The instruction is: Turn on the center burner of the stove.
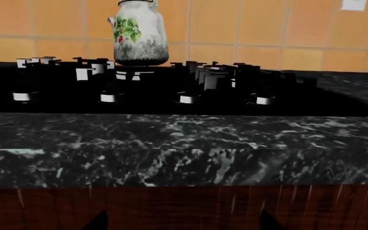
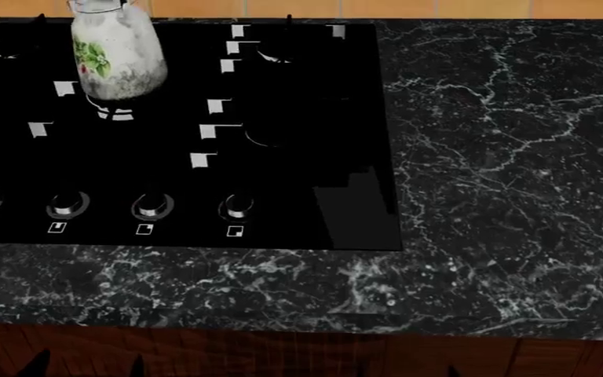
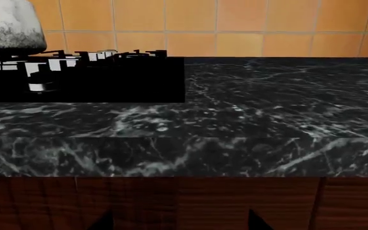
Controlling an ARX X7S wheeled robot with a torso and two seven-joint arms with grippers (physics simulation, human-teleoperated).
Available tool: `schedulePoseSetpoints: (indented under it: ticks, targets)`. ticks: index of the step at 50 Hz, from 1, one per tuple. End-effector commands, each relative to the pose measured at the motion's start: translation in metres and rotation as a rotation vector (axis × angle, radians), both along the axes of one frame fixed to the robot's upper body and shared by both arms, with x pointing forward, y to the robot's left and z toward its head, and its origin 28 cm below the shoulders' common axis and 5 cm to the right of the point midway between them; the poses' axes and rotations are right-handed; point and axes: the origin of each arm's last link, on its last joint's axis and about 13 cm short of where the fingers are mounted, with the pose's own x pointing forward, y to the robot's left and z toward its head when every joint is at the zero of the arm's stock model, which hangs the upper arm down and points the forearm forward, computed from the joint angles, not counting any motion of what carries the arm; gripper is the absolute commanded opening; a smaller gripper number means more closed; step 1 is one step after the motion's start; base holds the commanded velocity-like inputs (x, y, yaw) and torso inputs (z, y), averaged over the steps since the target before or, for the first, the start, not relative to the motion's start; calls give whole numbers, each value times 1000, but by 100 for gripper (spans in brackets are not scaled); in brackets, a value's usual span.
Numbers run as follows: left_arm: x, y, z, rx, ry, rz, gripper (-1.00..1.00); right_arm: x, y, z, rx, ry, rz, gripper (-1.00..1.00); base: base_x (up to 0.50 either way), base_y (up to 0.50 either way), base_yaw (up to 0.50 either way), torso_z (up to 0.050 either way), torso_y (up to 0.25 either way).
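The stove [image 2: 280, 181] is a glossy black cooktop at the head view's left, also seen in the left wrist view [image 1: 171, 86] and the right wrist view [image 3: 107, 81]. Its center burner [image 2: 113, 115] shows a striped silvery arc under a white floral kettle [image 2: 116, 55]; the same burner [image 1: 134, 74] appears in the left wrist view. Silver knobs [image 2: 151, 206] line the stove's front. My left gripper [image 1: 184, 225] and right gripper [image 3: 180, 225] are both open and hold nothing. They are low before the wooden cabinet front, below the counter edge.
A dark marble counter [image 2: 490, 157] stretches right of the stove and along its front [image 1: 184, 153]. An orange tiled wall [image 3: 235, 28] stands behind. The kettle [image 1: 139, 33] rises above the grates. The wooden cabinet face [image 3: 184, 201] lies under the counter lip.
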Motion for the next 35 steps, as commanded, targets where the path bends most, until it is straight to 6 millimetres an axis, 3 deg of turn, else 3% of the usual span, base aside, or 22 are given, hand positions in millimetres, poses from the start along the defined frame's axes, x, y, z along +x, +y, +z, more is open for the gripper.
schedulePoseSetpoints:
  ticks: [1, 29, 35]
  targets:
    - [-2, -1, 2, -19, -22, -38, 100, -1, 0, 0, -1, -4, -2, 100, 0, 0, 0, 50, 0]
    - [-3, 0, 2, -7, -6, -3, 100, -2, -1, 2, 3, -24, -13, 100, 0, 0, 0, 50, 0]
    - [-5, 1, 6, 1, -38, 1, 100, -5, 1, 14, -15, -35, -17, 100, 0, 0, 0, 2, 0]
